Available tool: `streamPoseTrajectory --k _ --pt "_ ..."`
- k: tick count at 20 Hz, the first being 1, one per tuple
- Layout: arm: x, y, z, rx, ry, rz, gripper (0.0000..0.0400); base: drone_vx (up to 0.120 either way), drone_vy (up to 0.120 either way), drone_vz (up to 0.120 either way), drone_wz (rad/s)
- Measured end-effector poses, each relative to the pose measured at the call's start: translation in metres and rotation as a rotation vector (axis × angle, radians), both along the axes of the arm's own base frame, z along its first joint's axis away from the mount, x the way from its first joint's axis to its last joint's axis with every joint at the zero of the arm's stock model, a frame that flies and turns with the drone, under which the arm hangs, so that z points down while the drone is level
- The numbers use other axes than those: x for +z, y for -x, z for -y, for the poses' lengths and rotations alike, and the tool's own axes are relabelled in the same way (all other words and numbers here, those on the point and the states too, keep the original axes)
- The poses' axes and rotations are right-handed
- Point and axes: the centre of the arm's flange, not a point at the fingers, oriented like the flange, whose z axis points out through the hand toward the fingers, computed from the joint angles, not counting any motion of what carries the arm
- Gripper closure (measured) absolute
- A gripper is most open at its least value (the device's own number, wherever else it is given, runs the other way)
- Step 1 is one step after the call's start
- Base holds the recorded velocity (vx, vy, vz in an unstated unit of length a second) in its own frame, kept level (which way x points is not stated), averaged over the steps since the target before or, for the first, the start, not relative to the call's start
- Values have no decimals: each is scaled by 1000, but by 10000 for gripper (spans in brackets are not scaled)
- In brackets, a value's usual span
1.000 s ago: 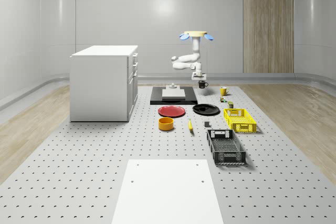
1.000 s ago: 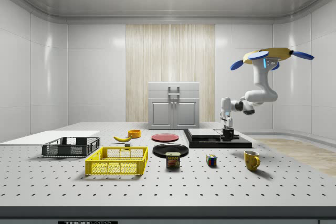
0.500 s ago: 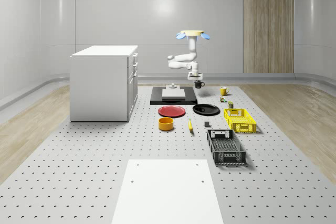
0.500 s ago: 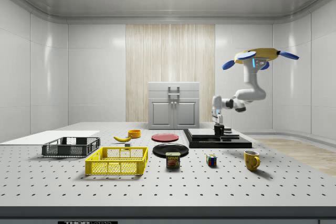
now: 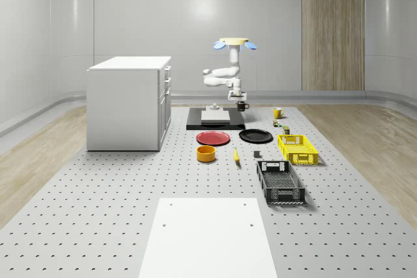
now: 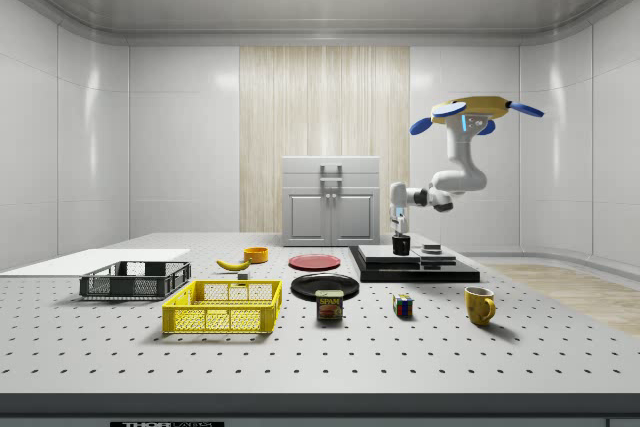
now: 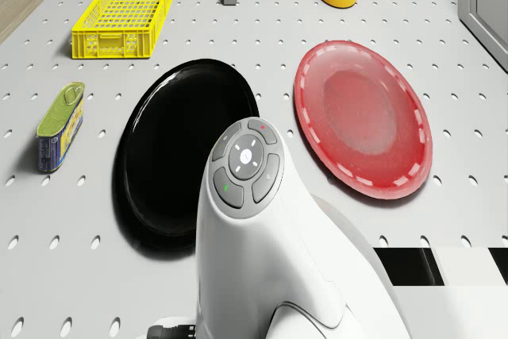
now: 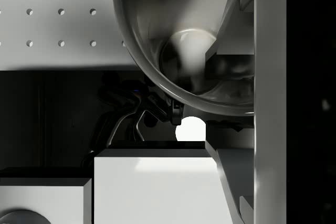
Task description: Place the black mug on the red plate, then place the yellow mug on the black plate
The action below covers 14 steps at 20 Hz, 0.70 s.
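Observation:
The drone (image 5: 232, 42) hovers over the far end of the table, above the black platform (image 5: 215, 122). Its arm reaches down, and the gripper (image 5: 242, 102) is shut on the black mug (image 5: 242, 105), which hangs in the air just over the platform's edge (image 6: 401, 245). The wrist view looks into the mug's shiny inside (image 8: 184, 40) beside one finger (image 8: 270, 77). The red plate (image 5: 214, 137) and the black plate (image 5: 255, 135) lie side by side in front of the platform, both bare (image 7: 363, 117) (image 7: 186, 148). The yellow mug (image 5: 277, 112) stands upright on the table at the whole-scene view's right.
A white cabinet (image 5: 130, 102) stands at the whole-scene view's left. A yellow crate (image 5: 298, 148), a black crate (image 5: 279, 181), a yellow bowl (image 5: 206, 153), a banana (image 5: 236, 155), a tin can (image 6: 330, 305) and a colour cube (image 6: 403, 305) are on the table.
The drone, arm and held black mug have shifted toward the whole-scene view's left, and toward the side view's left, from beside the platform to over its edge. Plates and yellow mug have not moved.

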Motion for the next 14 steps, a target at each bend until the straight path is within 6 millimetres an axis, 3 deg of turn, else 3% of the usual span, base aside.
streamPoseTrajectory --k 14 --pt "0 0 0 0 0 0 290 120 -120 0 0"
